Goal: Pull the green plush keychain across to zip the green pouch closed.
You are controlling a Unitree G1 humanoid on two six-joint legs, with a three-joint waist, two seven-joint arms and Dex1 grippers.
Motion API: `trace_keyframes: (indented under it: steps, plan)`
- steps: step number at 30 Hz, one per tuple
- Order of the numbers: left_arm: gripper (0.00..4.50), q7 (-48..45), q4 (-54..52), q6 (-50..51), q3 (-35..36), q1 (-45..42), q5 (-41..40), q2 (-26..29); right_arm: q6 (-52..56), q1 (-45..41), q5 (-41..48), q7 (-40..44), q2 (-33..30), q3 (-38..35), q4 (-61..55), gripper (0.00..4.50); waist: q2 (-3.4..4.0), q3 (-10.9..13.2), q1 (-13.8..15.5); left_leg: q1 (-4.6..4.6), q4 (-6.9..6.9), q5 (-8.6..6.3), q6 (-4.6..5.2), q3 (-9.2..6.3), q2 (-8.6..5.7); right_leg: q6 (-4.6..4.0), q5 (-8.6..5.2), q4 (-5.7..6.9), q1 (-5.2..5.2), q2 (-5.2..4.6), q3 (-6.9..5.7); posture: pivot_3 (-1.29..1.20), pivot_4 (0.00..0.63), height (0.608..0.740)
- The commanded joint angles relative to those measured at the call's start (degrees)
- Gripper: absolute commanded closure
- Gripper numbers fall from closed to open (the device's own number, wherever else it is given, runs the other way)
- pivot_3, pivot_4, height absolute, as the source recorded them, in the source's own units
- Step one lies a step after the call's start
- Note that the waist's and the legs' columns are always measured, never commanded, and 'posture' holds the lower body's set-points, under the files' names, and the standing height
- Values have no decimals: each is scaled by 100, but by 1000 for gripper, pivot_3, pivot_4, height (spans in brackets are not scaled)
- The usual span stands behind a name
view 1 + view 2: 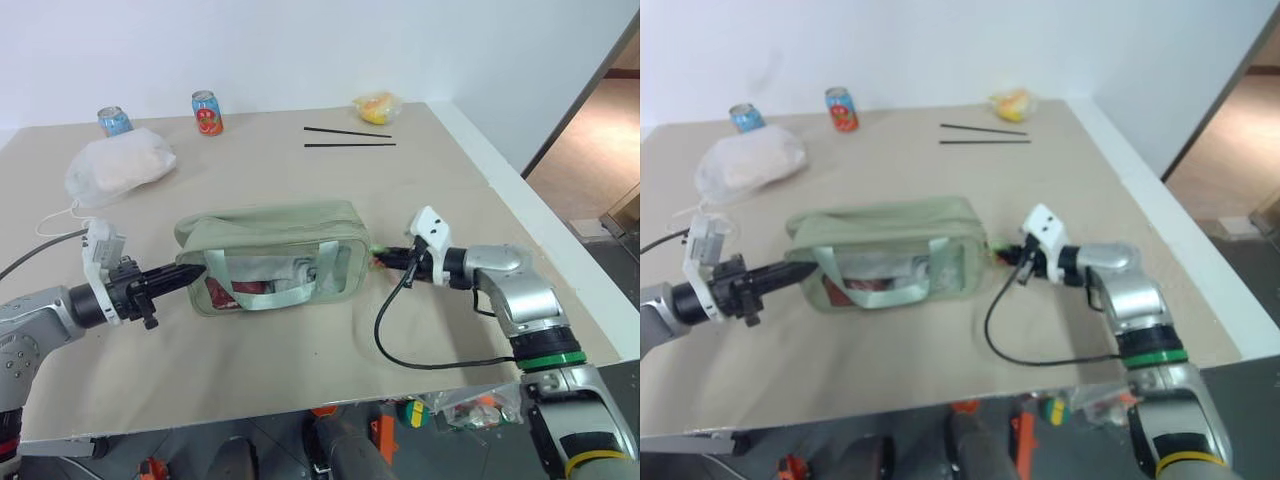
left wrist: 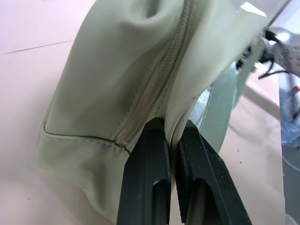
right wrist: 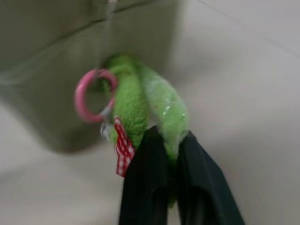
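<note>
Left gripper (image 2: 172, 140) pinching pale sage-green fabric pouch (image 1: 270, 240) to anchor it; right gripper (image 3: 168, 140) clamped on lime-green plush keychain (image 3: 145, 103) for pulling.

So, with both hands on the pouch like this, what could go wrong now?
1. The right hand pinches only the tip of the green plush keychain; the soft plush could slip out.
2. The left hand holds just a thin fold of the green pouch; losing it would let the pouch slide.
</note>
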Motion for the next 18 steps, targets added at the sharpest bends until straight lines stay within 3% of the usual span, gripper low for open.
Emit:
trace_keyframes:
  steps: [1, 4, 6, 7, 9, 13, 18]
  plan:
    - [4500, 209, 91, 242, 83, -92, -151, -66, 806, -45, 726, 210, 2, -292, -660, 2925, 0, 0, 0, 0, 2, 0, 0, 0, 0, 1, 0, 0, 0, -1, 0, 0, 150, 740]
    - [4500, 290, 46, 282, 82, -110, -185, -83, 1026, -130, 893, 202, -133, -530, -592, 1781, -1, 0, 1, -1, 5, 0, 0, 0, -2, 2, 1, 0, 1, 0, 0, 0, 150, 740]
    - [3750, 371, 9, 272, 92, -114, -193, -108, 1029, -248, 926, 116, -246, -762, -377, 1128, 0, 0, 2, -1, 5, 0, 0, 0, -6, 2, 1, -1, 1, 1, -1, 0, 150, 740]
    - [3603, 410, 6, 329, 127, -137, -273, -125, 1050, -326, 950, 67, -315, -887, -240, 901, -1, 0, 2, -2, 4, 0, 0, 0, -8, 2, 1, -1, 1, 1, -1, 0, 150, 740]
    - [2788, 439, -82, 399, 216, -156, -404, -134, 1146, -424, 1059, 112, -512, -1116, -12, 84, -2, 1, -2, -6, 5, 0, 0, 2, -9, 3, 1, -1, -2, 1, 2, 0, 150, 740]
    - [1464, 559, -391, 393, 441, -19, -487, -71, 1371, -392, 1475, 576, -983, -1573, 278, 0, -3, 1, 10, -11, 1, -1, 2, -1, -9, 0, 0, -9, -2, 1, -1, 0, 150, 740]
    - [1464, 479, -408, 495, 1107, 543, -554, 207, 1180, -242, 1426, 717, -1392, -1811, 503, 0, -2, 1, -58, -6, -1, -10, 13, 5, -4, -7, -5, -10, -2, -1, 7, 0, 150, 740]
